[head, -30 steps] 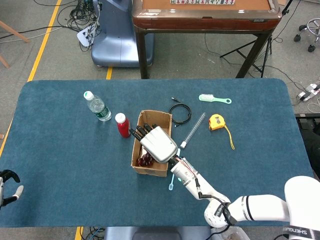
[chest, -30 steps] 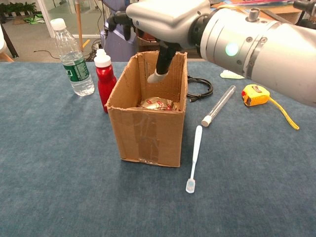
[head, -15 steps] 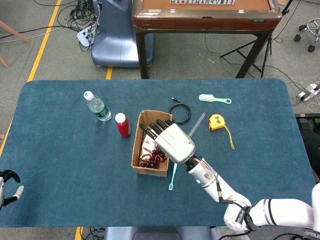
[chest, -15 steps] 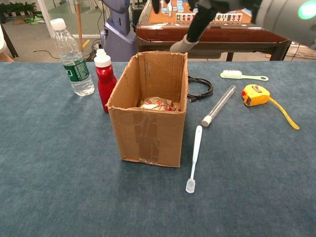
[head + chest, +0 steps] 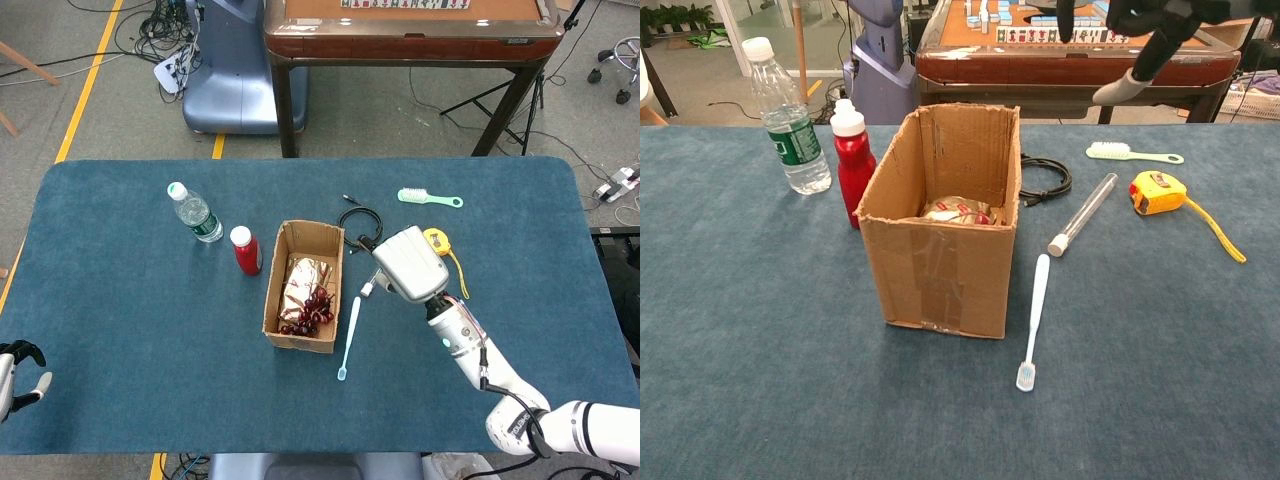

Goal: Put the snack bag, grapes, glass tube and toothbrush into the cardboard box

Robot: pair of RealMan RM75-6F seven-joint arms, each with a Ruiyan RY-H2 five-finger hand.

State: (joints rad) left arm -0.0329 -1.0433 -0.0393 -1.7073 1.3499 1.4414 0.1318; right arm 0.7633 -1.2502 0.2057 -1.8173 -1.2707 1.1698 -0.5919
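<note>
Brown cardboard box [image 5: 304,287] is seen holding the snack bag [image 5: 300,276] and grapes [image 5: 312,312]; the glass tube [image 5: 1082,215] and toothbrush [image 5: 1034,320] lie on the table [image 5: 120,300] just right of it. The right hand [image 5: 409,263] is held above the tube, empty, fingers half curled. The left hand [image 5: 14,368] is seen at the table's edge; its fingers are partly open and empty.
</note>
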